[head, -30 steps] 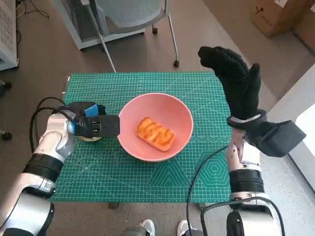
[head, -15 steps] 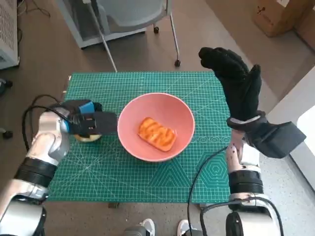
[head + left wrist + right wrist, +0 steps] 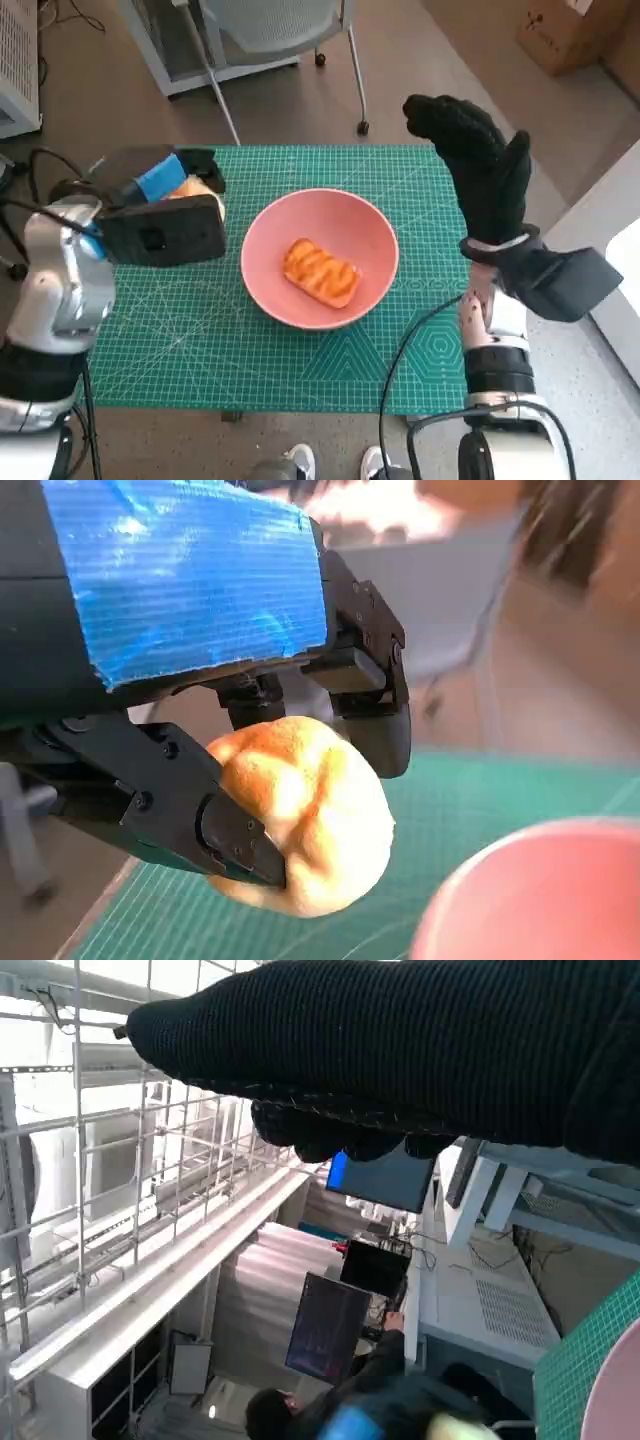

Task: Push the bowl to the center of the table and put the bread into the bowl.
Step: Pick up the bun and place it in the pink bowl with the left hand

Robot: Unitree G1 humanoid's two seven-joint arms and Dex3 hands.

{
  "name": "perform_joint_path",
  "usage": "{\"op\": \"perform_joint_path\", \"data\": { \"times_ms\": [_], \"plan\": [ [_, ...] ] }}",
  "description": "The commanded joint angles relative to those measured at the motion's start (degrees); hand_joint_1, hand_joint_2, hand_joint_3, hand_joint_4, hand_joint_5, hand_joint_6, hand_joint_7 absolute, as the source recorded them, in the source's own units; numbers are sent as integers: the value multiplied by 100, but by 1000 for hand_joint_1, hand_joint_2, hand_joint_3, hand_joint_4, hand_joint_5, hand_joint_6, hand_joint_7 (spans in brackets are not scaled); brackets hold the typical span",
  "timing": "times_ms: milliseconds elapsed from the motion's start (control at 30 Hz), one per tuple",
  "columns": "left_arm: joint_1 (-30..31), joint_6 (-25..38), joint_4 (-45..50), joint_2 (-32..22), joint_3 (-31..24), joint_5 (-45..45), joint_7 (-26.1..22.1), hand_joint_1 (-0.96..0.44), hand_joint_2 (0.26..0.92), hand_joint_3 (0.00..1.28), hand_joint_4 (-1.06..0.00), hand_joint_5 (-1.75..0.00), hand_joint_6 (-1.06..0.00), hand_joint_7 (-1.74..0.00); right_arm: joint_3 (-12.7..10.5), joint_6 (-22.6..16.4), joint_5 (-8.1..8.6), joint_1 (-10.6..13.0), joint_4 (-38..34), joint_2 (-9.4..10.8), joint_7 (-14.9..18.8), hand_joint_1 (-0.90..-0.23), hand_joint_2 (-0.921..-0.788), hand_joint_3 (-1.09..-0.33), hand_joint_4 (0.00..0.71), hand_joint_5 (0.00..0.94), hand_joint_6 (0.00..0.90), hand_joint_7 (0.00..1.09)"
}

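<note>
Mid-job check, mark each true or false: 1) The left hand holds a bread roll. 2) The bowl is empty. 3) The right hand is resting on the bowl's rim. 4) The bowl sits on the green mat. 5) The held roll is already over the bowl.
1) True: the left hand grips a bread roll between its fingers.
2) False: the pink bowl already contains a glazed pastry.
3) False: the right hand is raised, touching nothing.
4) True: it sits on the green mat.
5) False: the roll is beside the bowl, over the mat.

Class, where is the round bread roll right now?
The left hand holds the bread roll above the table's left side, left of the pink bowl.
</note>
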State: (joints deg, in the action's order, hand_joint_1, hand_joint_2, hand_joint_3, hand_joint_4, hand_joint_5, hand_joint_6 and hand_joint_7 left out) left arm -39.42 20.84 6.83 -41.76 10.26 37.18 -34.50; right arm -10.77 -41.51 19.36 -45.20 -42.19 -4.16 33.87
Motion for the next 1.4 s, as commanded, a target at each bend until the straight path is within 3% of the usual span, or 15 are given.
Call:
{"op": "perform_joint_path", "data": {
  "times_ms": [33, 367, 733, 800, 833, 867, 900, 967, 1000, 1067, 1200, 1400],
  "plan": [
    [83, 156, 797, 209, -111, -72, -35, 3, 918, 46, -699, -1084, -679, -1184, 39, 115, -34, 195, 16, -25, 24, -537, -921, -408, 261, 0, 464, 1],
    [58, 153, 1399, 734, 337, 187, -9, 4, 917, 28, -735, -1052, -679, -1174, 57, 128, -40, 269, 68, -57, 40, -531, -921, -410, 264, 1, 463, 0],
    [4, -351, 839, 1175, 815, -66, -41, 3, 920, 44, -728, -1148, -641, -1122, 72, 159, -91, 370, 187, -110, -17, -520, -921, -418, 275, 5, 462, 0],
    [59, -463, 699, 1289, 814, -180, 33, 2, 920, 99, -686, -1225, -565, -1164, 72, 173, -98, 393, 230, -121, -33, -520, -921, -419, 275, 5, 462, 0],
    [81, -506, 645, 1333, 811, -218, 63, 72, 921, 134, -641, -1275, -509, -1088, 72, 180, -101, 404, 251, -124, -41, -520, -921, -419, 276, 5, 462, 0],
    [117, -573, 553, 1392, 818, -264, 121, 173, 921, 172, -586, -1328, -486, -901, 70, 194, -101, 413, 270, -134, -48, -520, -921, -420, 276, 5, 462, 0],
    [141, -623, 488, 1433, 822, -295, 161, 147, 897, 171, -519, -1191, -451, -802, 70, 205, -101, 421, 286, -141, -53, -520, -921, -420, 276, 5, 462, 0],
    [213, -726, 403, 1488, 830, -315, 255, 60, 857, 119, -447, -612, -400, -454, 70, 237, -98, 429, 314, -155, -66, -520, -921, -420, 275, 4, 462, 0],
    [251, -786, 368, 1500, 833, -313, 300, 29, 851, 91, -441, -412, -393, -338, 70, 247, -101, 433, 324, -163, -76, -520, -921, -420, 275, 4, 462, 0],
    [311, -916, 303, 1509, 837, -292, 383, -27, 839, 61, -408, -222, -370, -226, 66, 261, -112, 440, 341, -178, -95, -522, -921, -420, 273, 3, 462, 0],
    [377, -1177, 204, 1487, 816, -269, 498, -149, 811, 24, -340, -48, -335, -121, 63, 282, -131, 445, 355, -213, -128, -531, -921, -423, 270, 1, 462, 0],
    [371, -1601, -27, 1458, 665, -461, 629, -202, 791, 7, -263, -5, -306, -84, 78, 320, -144, 440, 383, -246, -175, -538, -921, -426, 266, 0, 463, 0]
  ]
}}
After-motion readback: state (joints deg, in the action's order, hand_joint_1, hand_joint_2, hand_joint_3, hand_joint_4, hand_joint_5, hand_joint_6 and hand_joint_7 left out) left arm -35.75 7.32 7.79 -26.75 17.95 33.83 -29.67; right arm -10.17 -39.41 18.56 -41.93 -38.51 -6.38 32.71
